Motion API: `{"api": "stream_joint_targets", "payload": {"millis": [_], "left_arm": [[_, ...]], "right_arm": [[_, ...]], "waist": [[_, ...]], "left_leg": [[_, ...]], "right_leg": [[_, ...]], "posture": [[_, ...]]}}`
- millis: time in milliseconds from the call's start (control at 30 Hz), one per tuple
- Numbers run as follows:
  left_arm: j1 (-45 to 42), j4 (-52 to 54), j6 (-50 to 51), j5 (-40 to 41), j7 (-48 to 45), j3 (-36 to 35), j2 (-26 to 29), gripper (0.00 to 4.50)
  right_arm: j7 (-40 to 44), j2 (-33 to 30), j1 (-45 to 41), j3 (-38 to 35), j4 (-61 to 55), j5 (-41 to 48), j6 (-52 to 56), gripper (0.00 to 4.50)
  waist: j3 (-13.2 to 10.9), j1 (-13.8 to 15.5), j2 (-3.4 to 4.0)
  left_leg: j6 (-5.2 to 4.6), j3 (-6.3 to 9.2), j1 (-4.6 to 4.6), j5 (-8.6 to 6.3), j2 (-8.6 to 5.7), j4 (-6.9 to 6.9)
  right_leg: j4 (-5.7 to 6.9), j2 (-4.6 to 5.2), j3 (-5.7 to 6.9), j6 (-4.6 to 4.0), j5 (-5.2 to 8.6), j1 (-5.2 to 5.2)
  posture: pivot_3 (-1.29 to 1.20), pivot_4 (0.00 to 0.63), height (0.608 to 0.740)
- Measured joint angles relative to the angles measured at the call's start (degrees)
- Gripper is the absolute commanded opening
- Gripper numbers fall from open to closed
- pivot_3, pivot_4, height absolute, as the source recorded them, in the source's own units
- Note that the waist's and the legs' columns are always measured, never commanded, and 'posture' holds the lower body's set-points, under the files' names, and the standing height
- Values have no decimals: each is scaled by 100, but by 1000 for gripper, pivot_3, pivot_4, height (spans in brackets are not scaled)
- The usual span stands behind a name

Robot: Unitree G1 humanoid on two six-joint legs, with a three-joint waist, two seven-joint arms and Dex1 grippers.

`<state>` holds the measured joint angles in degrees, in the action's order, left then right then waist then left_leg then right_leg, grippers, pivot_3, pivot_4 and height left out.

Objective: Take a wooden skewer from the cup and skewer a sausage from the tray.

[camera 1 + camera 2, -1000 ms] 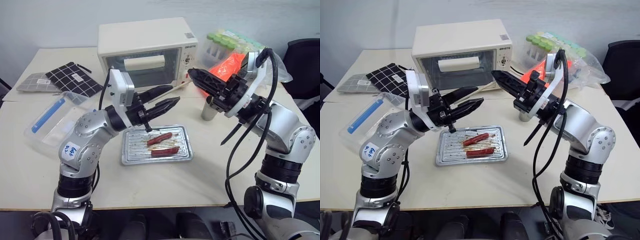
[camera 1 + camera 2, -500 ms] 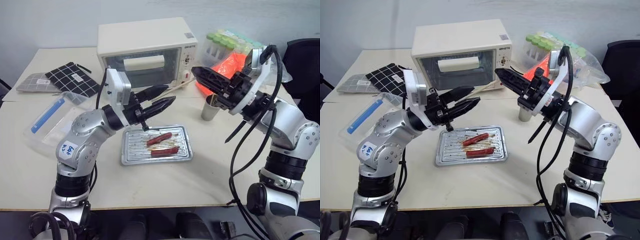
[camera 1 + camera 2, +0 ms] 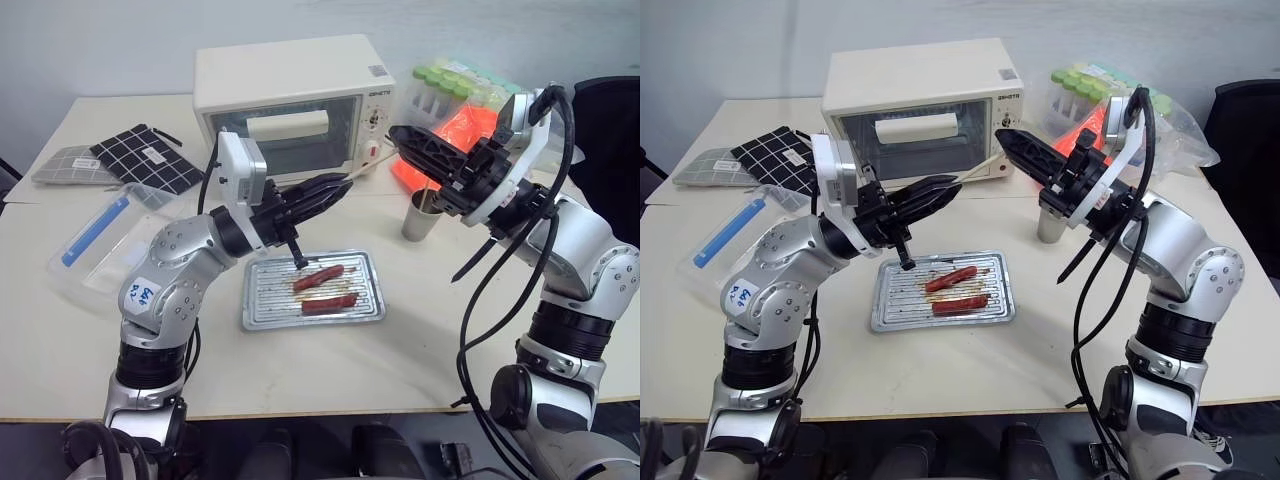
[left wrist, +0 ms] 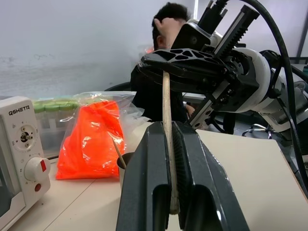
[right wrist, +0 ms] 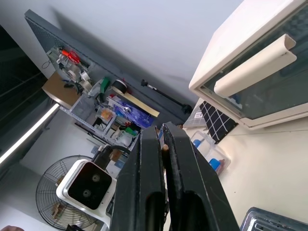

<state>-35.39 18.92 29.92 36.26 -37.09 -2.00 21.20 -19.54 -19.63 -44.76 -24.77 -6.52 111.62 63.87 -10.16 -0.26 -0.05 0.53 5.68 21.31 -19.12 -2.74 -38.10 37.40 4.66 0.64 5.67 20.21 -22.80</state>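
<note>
I see my left gripper [image 3: 335, 190] clamped on the wooden skewer [image 4: 167, 125] above the tray [image 3: 262, 312], right gripper [image 3: 402, 138] pinching the same skewer's far end, sausage [image 3: 318, 277] lying in the tray below both, cup [image 3: 418, 217] just right of the tray

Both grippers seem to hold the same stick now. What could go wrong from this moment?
1. The left gripper and the right gripper are both shut on the thin wooden skewer. If either arm moves before one lets go, the skewer may bend or snap.
2. The two sausages lie loose and close together in the tray, so the skewer could push one aside or hit the wrong one.
</note>
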Motion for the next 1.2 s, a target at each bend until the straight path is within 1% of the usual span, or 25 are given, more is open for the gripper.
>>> {"api": "stream_joint_targets", "payload": {"millis": [167, 200, 233, 333, 367, 400, 467, 533, 600, 667, 700, 767, 833, 900, 933, 967, 1033, 1133, 1200], "left_arm": [[-8, -25, -3, -3, -19, 1, 0, 23], [-8, -32, -7, -7, -30, 3, 0, 0], [-8, -39, -15, -14, -36, 6, 0, 0], [-6, -137, -58, -40, -25, -31, 31, 0], [-4, -144, -60, -46, -35, -30, 42, 0], [2, -154, -62, -57, -51, -30, 86, 0], [7, -180, -66, -71, -70, -35, 165, 0], [10, -186, -67, -72, -99, -34, 209, 0], [59, -184, -66, -79, -110, -58, 346, 0], [240, -158, -32, -78, -135, -210, 624, 0], [311, -152, 1, -75, -141, -283, 727, 0], [482, -91, 90, -37, -154, -494, 957, 0], [715, 79, 237, 33, -167, -711, 1223, 0], [1007, 246, 406, 134, -213, -1019, 1574, 0], [1096, 302, 460, 184, -236, -1123, 1671, 0], [1217, 378, 544, 270, -276, -1260, 1815, 0], [1447, 516, 664, 386, -378, -1442, 2062, 0], [1967, 682, 842, 543, -679, -1796, 2514, 0], [2226, 746, 943, 643, -899, -1955, 2762, 0]], "right_arm": [[3, 1, 9, 0, -2, 0, -1, 0], [12, 0, 24, 0, -11, -1, -1, 512], [19, 1, 46, 3, -30, -1, 4, 586], [33, 0, 124, 17, -178, 0, 16, 1459], [40, -27, 124, 27, -191, 1, 20, 1615], [40, -91, 121, 68, -203, 3, 23, 1908], [16, -232, 120, 130, -198, 3, 31, 1908], [123, -530, 114, 227, -145, 3, 128, 1908], [324, -1012, 92, 296, -73, 3, 226, 1908], [580, -1597, -1, 470, 40, -63, 277, 1908], [720, -1789, -40, 520, 89, -175, 302, 1908], [1175, -2087, -162, 759, 158, -722, 380, 1908], [1829, -2300, -176, 1143, 35, -1520, 375, 1908], [2662, -2507, -111, 1636, -265, -2507, 296, 1908], [2946, -2552, -74, 1795, -358, -2798, 237, 1908], [3367, -2573, -57, 2026, -462, -3282, 94, 2079], [3896, -2635, -34, 2367, -578, -3886, -142, 2382], [5169, -3046, 12, 3424, -835, -5550, -1046, 3138], [5920, -3207, 73, 4118, -932, -6496, -1643, 3138]], "waist": [[0, 3, 0], [0, 3, 0], [0, 2, 0], [0, -2, 0], [0, -1, 0], [0, 1, 0], [0, 3, 0], [0, 5, 0], [-1, 14, 0], [-1, 13, 0], [-1, 6, 0], [-1, -15, 0], [-1, -28, 0], [-1, -11, 0], [-1, 6, 0], [-2, 18, -1], [-3, 23, -2], [-4, 43, -4], [-4, 29, -4]], "left_leg": [[0, 0, 0, 0, 0, 0], [0, 0, 0, 0, 0, 0], [0, 0, 0, 0, 0, 0], [0, 0, 0, 0, 0, 1], [0, 0, 0, 0, 0, 1], [0, 0, 0, 0, 0, 1], [0, 0, 0, 0, 0, 2], [0, 0, 1, 0, -1, 2], [-1, 0, 2, 0, -1, 3], [-1, 0, 2, 0, 0, 8], [-1, 0, 2, 0, 1, 8], [-1, -2, 0, 0, 6, 11], [-1, -2, 0, -1, 9, 14], [0, -1, 1, -1, 9, 18], [-1, 0, 2, -1, 9, 18], [-1, 0, 3, -2, 7, 16], [-1, 0, 3, -3, 6, 15], [2, 5, 3, -5, 3, 16], [5, 5, 2, -7, 3, 17]], "right_leg": [[0, 0, 0, 0, 0, 0], [0, 0, 0, 0, 0, 0], [0, 0, 0, 0, 0, 0], [-1, 0, 0, 0, 0, 0], [-1, 0, 0, 0, 0, 0], [-1, 0, 0, 0, 0, 0], [-2, 0, 0, 0, 0, 0], [-5, 1, -1, 0, 0, 0], [-10, 1, 1, 0, 0, 1], [-41, 0, 1, 0, 0, 1], [-41, -1, 0, 0, 0, 1], [-42, -5, -3, -1, 0, 1], [-45, -8, -4, -2, -1, 0], [-50, -7, -5, -2, -1, -2], [-52, -5, -4, -2, -1, -2], [-53, -3, -5, -1, -1, -2], [-55, -1, -5, -1, -2, -2], [-58, 1, -3, -1, -2, -3], [-60, 0, -3, -1, -2, -3]], "posture": [[0, 150, 740], [0, 150, 740], [0, 150, 740], [0, 150, 740], [0, 150, 740], [0, 150, 740], [0, 150, 740], [0, 150, 740], [0, 150, 740], [0, 150, 740], [0, 150, 740], [0, 150, 740], [0, 150, 740], [0, 150, 740], [0, 150, 740], [0, 150, 740], [0, 150, 740], [0, 150, 740], [0, 150, 740]]}}
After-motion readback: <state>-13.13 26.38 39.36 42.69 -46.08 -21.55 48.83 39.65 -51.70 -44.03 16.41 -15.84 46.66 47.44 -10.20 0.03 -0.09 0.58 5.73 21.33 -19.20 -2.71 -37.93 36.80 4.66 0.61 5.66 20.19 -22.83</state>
